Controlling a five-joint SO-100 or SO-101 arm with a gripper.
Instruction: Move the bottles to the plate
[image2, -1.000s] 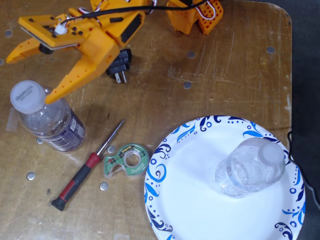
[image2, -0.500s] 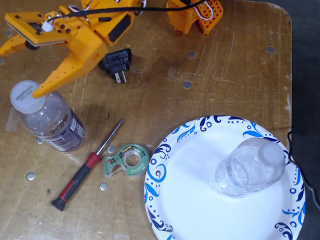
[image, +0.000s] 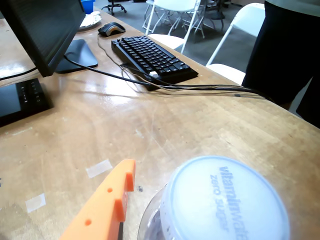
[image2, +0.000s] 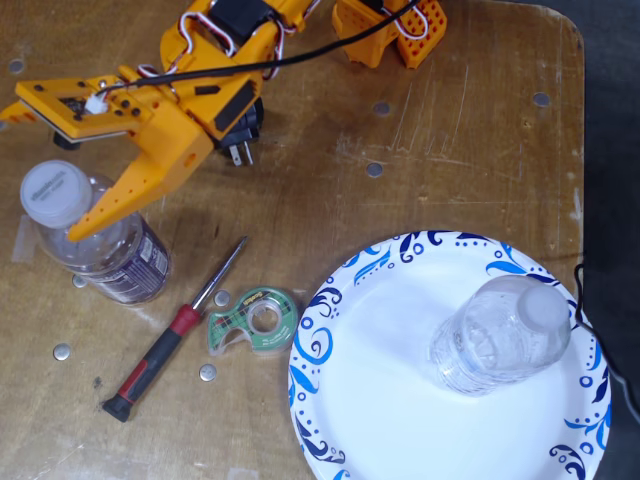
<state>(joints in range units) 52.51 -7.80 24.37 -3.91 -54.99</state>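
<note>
Bottle (image: 220, 205) cap reads "vitaminwater zero sugar" — fingers (image: 107, 202) beside.

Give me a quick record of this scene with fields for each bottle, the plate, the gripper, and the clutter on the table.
bottle on plate: clear bottle standing on the plate, right of centre
bottle off plate: dark-labelled bottle upright on the table, far left in the fixed view
plate: plate, lower right
gripper: gripper over the dark-labelled bottle, one finger crossing it beside the cap; jaw state unclear
clutter: screwdriver, tape dispenser, black plug
task status: one bottle placed, one left
</note>
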